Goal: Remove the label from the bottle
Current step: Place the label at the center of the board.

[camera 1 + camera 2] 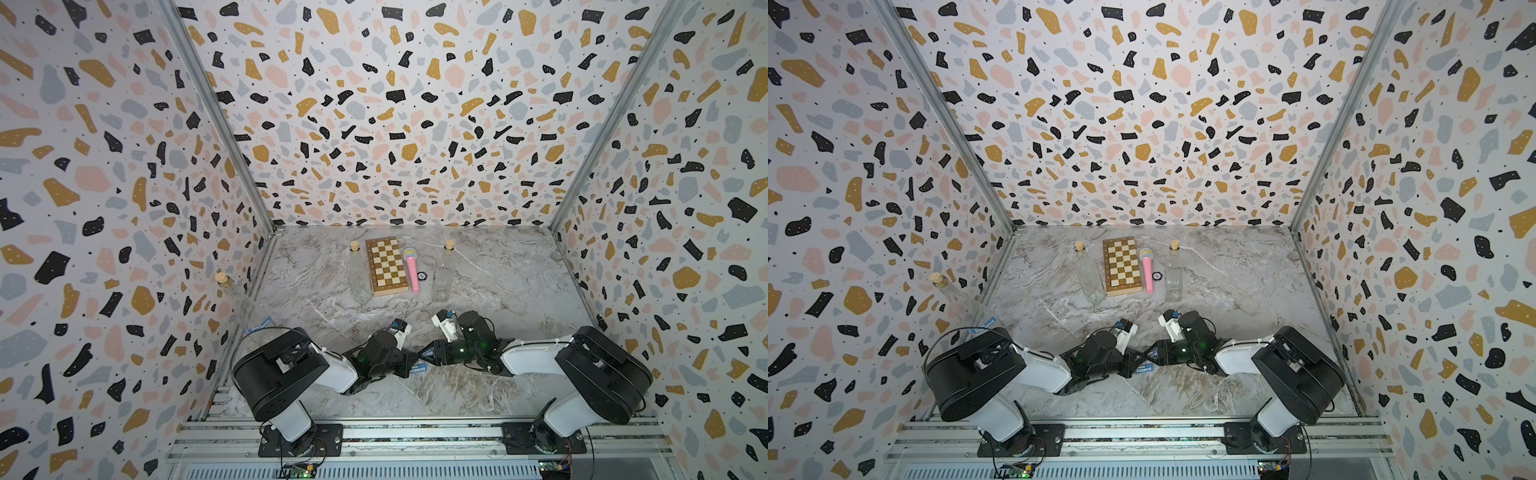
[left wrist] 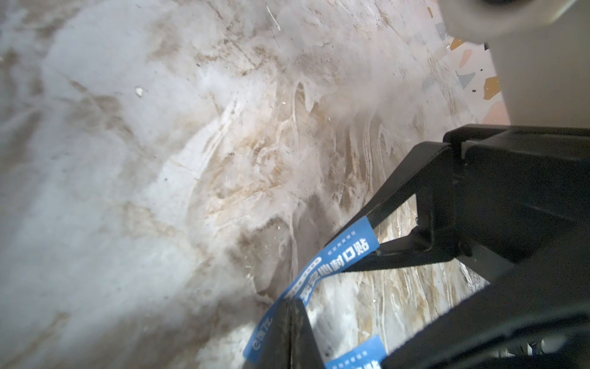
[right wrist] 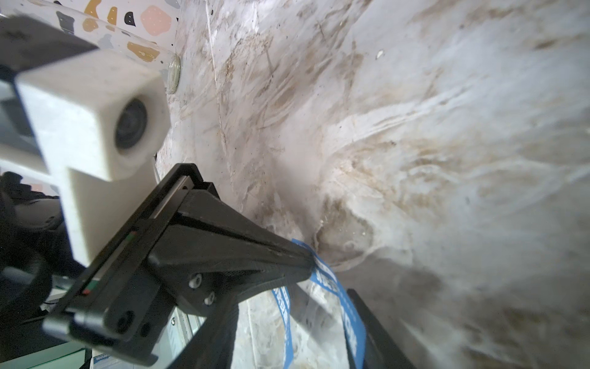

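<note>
Place: a robot test cell in a lab.
Walls: terrazzo-print panels (image 1: pixel 374 104) box in the chessboard (image 1: pixel 386 266) behind and on both sides.
Frame: bare aluminium posts (image 1: pixel 216 112) join the panels at the corners behind the chessboard.
Surface: marble-print tabletop (image 1: pixel 519 282) under the chessboard.
Mounting: aluminium rail (image 1: pixel 415 432), well in front of the chessboard, carries two bolted arm bases (image 1: pixel 299 442).
Electronics: exposed circuit board (image 1: pixel 301 471) with loose wires, beyond the rail from the chessboard.

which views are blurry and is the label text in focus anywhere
Left wrist view: the blue label prints sharp, while the marble table behind it smears soft. Right wrist view: the camera housing close up is blurred, the label softer. In both top views: even light, sharp, walls bowed by the wide lens; a clear bottle nearly vanishes against the marble.
</note>
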